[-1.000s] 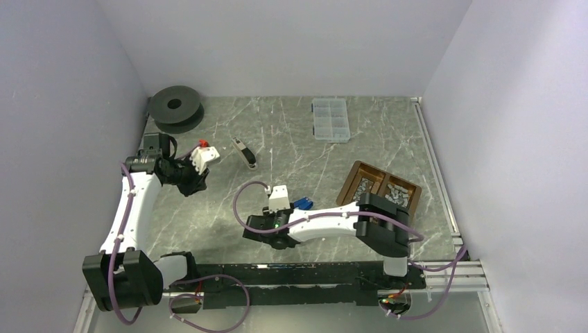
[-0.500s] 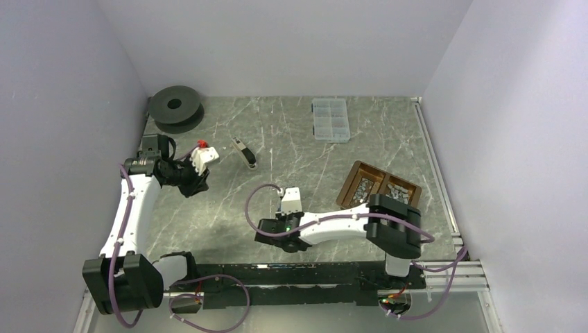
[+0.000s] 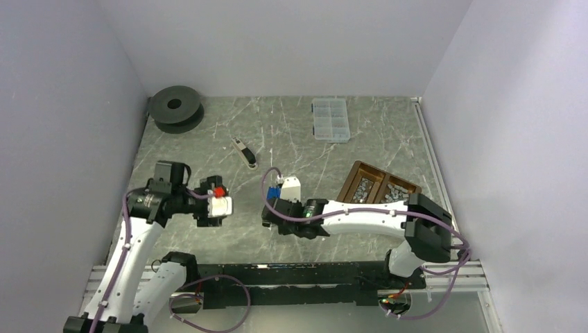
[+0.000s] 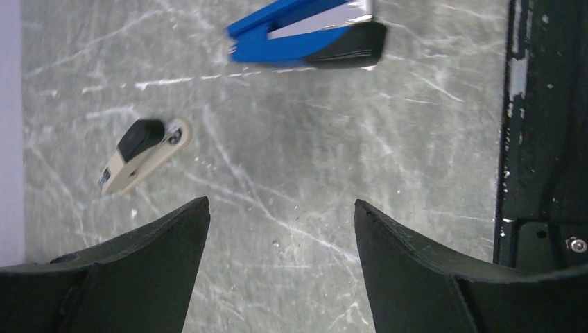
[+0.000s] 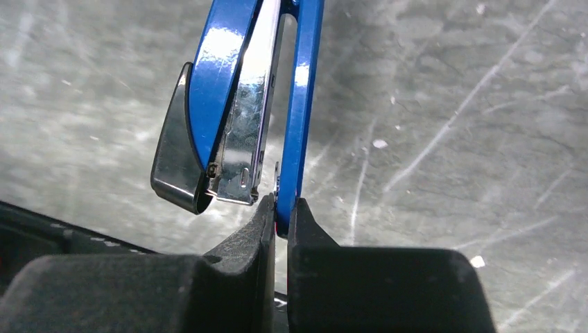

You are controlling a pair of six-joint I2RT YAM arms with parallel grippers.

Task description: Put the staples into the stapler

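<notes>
Within the right gripper (image 5: 281, 208), glossy blue stapler (image 5: 218, 69), chrome magazine, black cap.

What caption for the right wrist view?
Shut right jaws grip the blue stapler by its thin base plate, chrome magazine splayed open, marble table behind.

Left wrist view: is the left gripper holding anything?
No, the left gripper stands wide open above the table, with nothing between its jaws.

Soft, even overhead light; glare streaks the glossy blue metal stapler (image 5: 220, 62); the grey marbled bench (image 5: 451, 104) blurs behind it.
</notes>
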